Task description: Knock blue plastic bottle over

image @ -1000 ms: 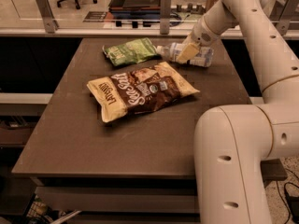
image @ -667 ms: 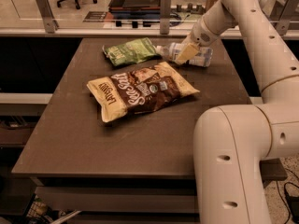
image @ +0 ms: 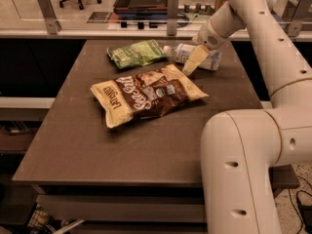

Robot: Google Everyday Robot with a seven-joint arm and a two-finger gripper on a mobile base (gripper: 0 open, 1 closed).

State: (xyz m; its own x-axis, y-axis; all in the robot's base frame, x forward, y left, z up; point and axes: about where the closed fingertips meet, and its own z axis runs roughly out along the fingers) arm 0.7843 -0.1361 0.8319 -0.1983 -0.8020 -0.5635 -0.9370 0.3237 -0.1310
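The blue plastic bottle (image: 191, 53) lies on its side at the back right of the dark table (image: 73, 145), with its white cap pointing left toward the green bag. My gripper (image: 191, 65) hangs from the arm's wrist right in front of the bottle, over its middle. Its yellowish tip points down and left, close to the corner of the brown chip bag. The gripper hides part of the bottle's label.
A large brown and yellow chip bag (image: 148, 95) lies flat in the table's middle. A green snack bag (image: 135, 54) lies at the back, left of the bottle. My white arm (image: 248, 155) fills the right foreground. A railing with posts (image: 171, 6) runs behind the table.
My gripper has opened wider, in front of the bottle. The bottle and both bags lie where they were.
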